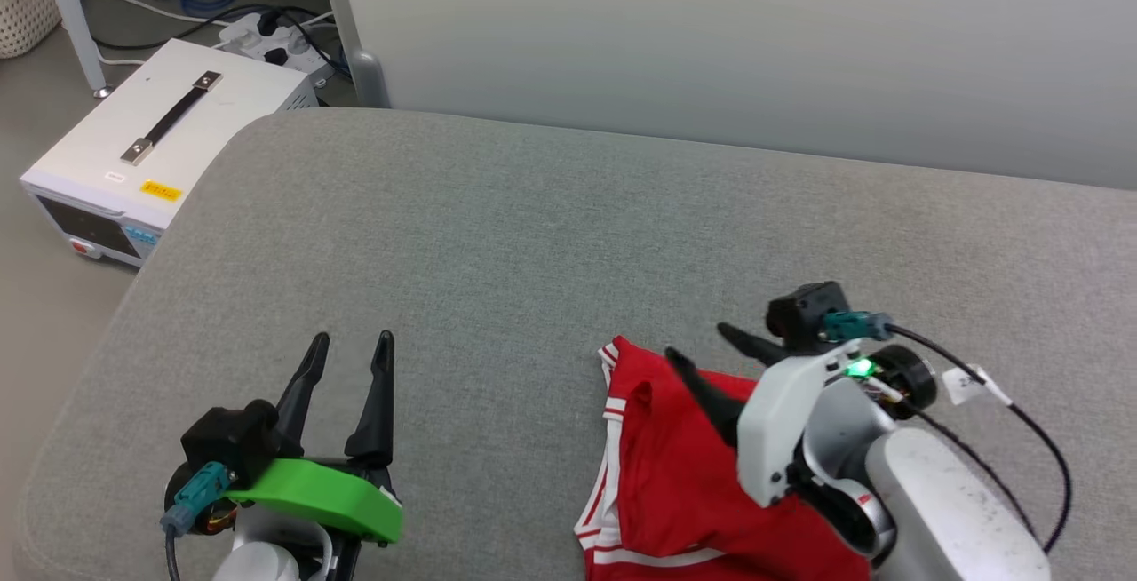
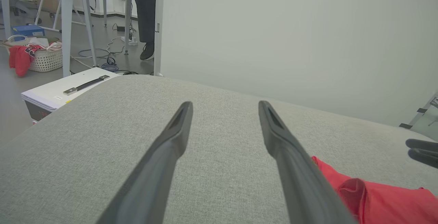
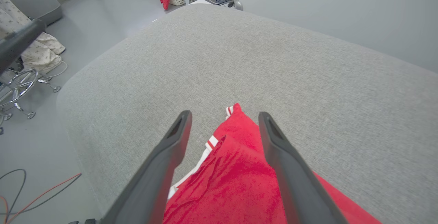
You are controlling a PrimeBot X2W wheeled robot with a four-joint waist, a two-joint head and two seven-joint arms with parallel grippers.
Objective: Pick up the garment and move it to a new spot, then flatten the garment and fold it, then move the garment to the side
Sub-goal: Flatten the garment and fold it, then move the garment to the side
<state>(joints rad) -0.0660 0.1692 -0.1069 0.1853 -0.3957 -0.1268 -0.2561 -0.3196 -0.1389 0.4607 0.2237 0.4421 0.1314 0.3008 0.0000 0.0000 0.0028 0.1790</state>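
The garment [image 1: 662,483] is a red shirt with red-white striped trim, lying roughly folded on the grey cushioned surface [image 1: 533,234] at the lower right; its print is hidden. My right gripper [image 1: 706,346] hovers open over its upper edge, fingers apart with nothing between them; from the right wrist the garment [image 3: 232,179] lies below and between the fingers [image 3: 273,138]. My left gripper [image 1: 351,346] is open at the lower left, well to the left of the shirt. In the left wrist view a corner of the garment [image 2: 373,196] peeks out beside the right finger.
A white equipment box [image 1: 151,146] with a black handle stands on the floor off the surface's far-left corner, with cables and a power strip [image 1: 271,35] behind it. A pale wall panel [image 1: 711,39] backs the surface. A laundry basket [image 2: 41,58] and a person's leg [image 2: 145,18] are farther off.
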